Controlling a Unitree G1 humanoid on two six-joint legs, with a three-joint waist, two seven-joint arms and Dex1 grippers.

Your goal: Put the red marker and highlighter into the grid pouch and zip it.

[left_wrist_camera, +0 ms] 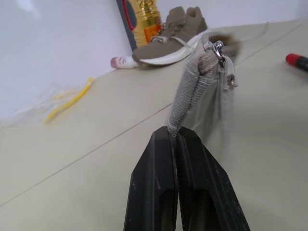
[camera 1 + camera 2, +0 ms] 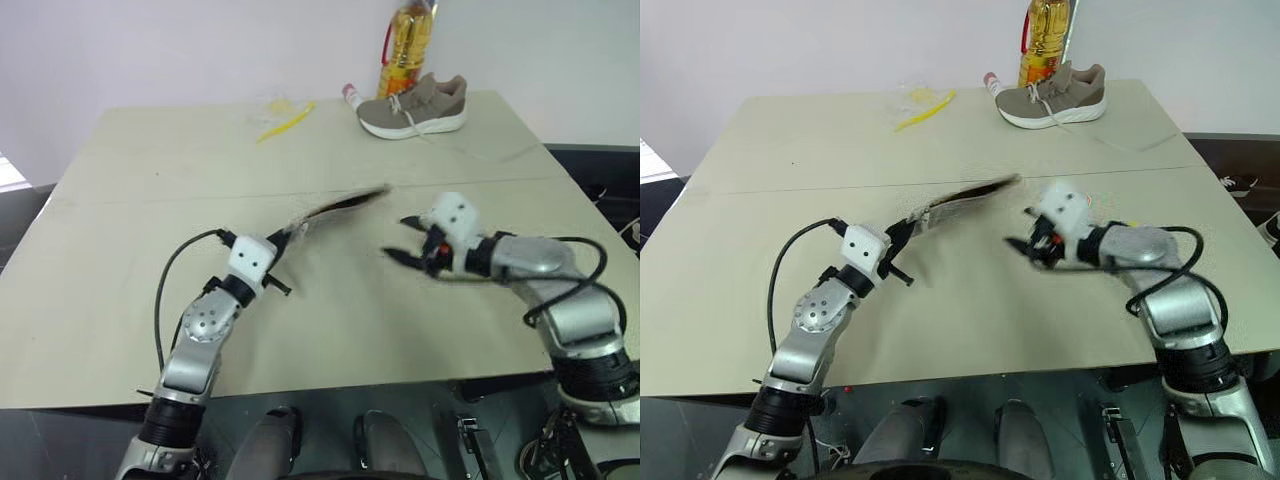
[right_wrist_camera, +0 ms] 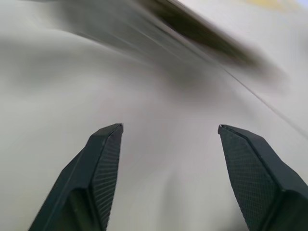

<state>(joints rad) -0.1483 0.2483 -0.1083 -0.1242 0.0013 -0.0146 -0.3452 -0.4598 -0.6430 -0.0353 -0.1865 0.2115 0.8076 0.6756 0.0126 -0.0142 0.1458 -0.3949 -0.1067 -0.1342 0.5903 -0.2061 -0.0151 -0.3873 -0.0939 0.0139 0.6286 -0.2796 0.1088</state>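
Grid pouch (image 1: 202, 91) pinched at one end by shut left fingers (image 1: 159, 187), lifted off worktop (image 2: 150, 200); right fingers (image 3: 108, 163) spread wide, empty; zipper seemingly closed, right grip on its pull likely next.

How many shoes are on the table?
1. The shoe sits at the far edge of the table, right in front of the oil bottle. A second one could hide behind it, but none shows.
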